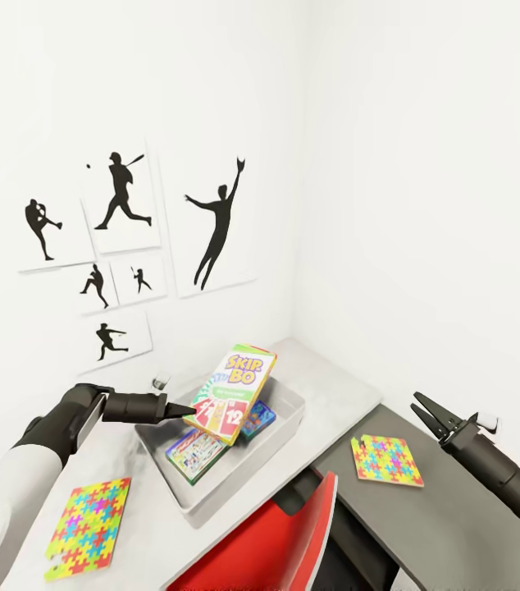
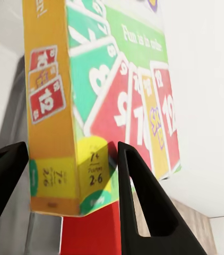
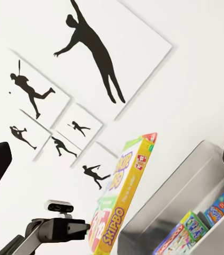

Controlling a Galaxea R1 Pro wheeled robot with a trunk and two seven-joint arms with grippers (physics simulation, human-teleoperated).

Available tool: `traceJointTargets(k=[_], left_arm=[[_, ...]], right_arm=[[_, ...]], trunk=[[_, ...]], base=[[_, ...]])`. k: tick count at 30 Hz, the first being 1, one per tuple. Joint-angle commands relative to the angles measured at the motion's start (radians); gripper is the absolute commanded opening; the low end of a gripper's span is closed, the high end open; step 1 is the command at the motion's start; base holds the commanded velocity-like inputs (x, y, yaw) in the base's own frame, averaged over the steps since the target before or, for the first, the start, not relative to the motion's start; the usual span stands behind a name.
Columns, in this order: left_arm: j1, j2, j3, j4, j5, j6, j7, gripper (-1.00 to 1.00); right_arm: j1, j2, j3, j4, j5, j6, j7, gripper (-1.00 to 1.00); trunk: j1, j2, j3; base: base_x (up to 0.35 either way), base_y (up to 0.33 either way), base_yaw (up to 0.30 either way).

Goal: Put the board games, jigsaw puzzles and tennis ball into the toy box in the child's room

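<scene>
From the head view, my left gripper (image 1: 188,408) pinches the Skip-Bo board game (image 1: 232,391), tilted above the toy box (image 1: 289,427) on the table (image 1: 338,386); my right gripper (image 1: 424,408) is spread, holding nothing. In my left wrist view, my fingers (image 2: 138,196) straddle the box's lower corner. I should lower it flat, well inside the rim, before I let go.

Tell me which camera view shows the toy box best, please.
The head view: the whole toy box on the table, with board games inside. The right wrist view shows one translucent wall and part of its contents; the left wrist view gives barely a grey glimpse.
</scene>
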Motion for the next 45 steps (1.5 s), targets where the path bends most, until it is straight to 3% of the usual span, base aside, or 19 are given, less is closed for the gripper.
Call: traceJointTargets(k=[1, 9, 18, 31, 45], left_arm=[[0.0, 0.001, -0.004, 0.0, 0.003, 0.01, -0.003, -1.0], [-0.002, 0.006, -0.004, 0.0, 0.002, -0.013, -0.004, -1.0], [-0.003, 0.003, -0.003, 0.0, -0.049, -0.015, 0.002, -1.0], [-0.015, 0.007, -0.004, 0.0, -0.054, -0.015, 0.047, -1.0], [-0.046, 0.012, -0.004, 0.0, -0.057, -0.004, 0.052, -1.0]], right_arm=[[-0.001, 0.0, -0.001, 0.0, -0.002, 0.005, 0.002, 1.0], [-0.001, 0.0, -0.001, 0.0, -0.002, 0.005, 0.002, 1.0], [-0.001, 0.0, -0.001, 0.0, -0.002, 0.005, 0.002, 1.0], [-0.001, 0.0, -0.001, 0.002, -0.002, 0.005, 0.0, 1.0], [-0.001, 0.0, -0.001, 0.002, -0.002, 0.005, 0.002, 1.0]], trunk=[[0.0, -0.001, -0.002], [0.0, -0.001, -0.015], [0.0, -0.001, -0.03], [0.0, -0.001, -0.051], [0.0, -0.001, -0.074]], base=[[0.0, 0.0, 0.0], [0.0, 0.0, 0.0], [0.0, 0.0, 0.0], [0.0, 0.0, 0.0], [0.0, 0.0, 0.0]])
